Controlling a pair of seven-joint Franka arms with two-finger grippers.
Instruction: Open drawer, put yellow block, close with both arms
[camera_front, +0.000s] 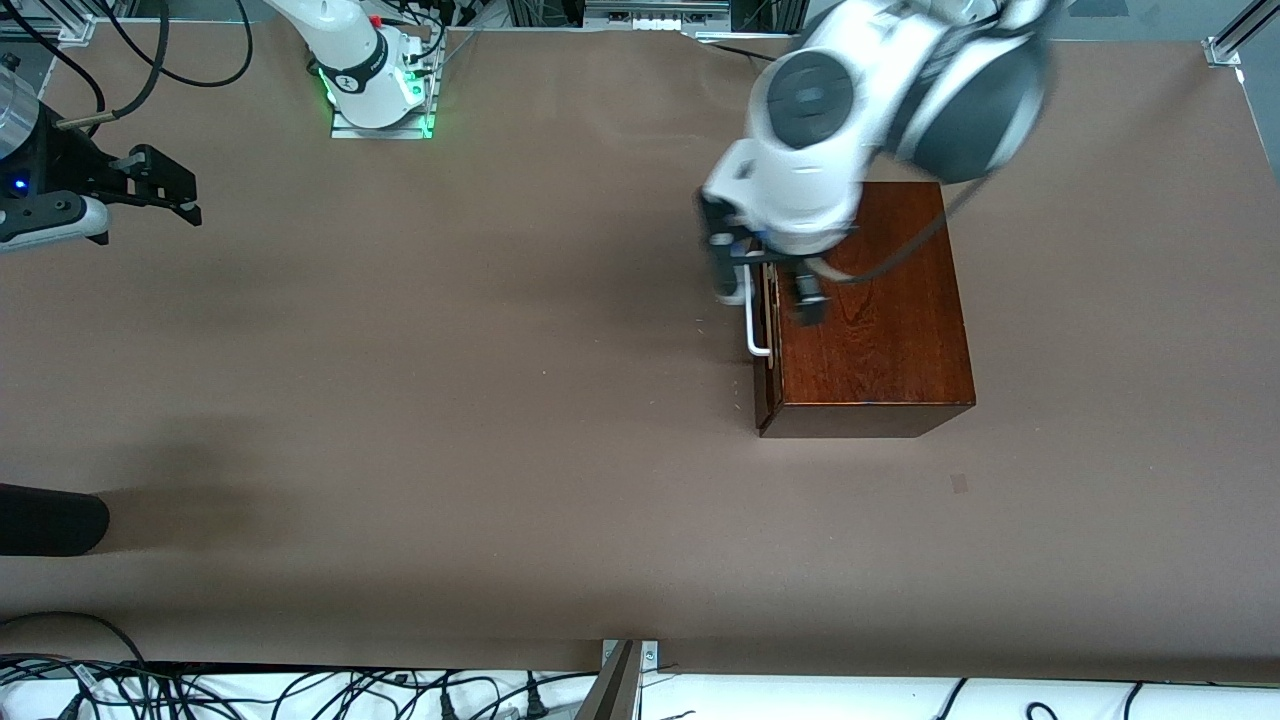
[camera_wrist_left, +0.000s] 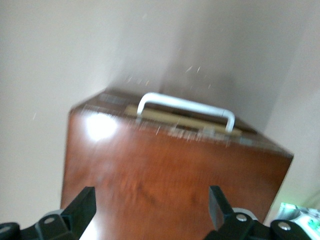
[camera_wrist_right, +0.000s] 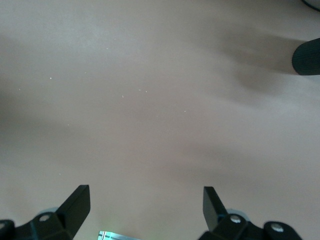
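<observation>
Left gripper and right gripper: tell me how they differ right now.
The left gripper hangs over the wooden box, at the edge with the drawer's white handle; the right gripper hangs over bare table at the right arm's end. The left wrist view shows the box top and handle between its fingers; the right wrist view shows only tabletop between its fingers. Both are black, two-fingered, open and empty.

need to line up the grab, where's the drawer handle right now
In the front view the white loop handle sits on the drawer front of the wooden box, toward the left arm's end of the table, with the open left gripper just above it.
</observation>
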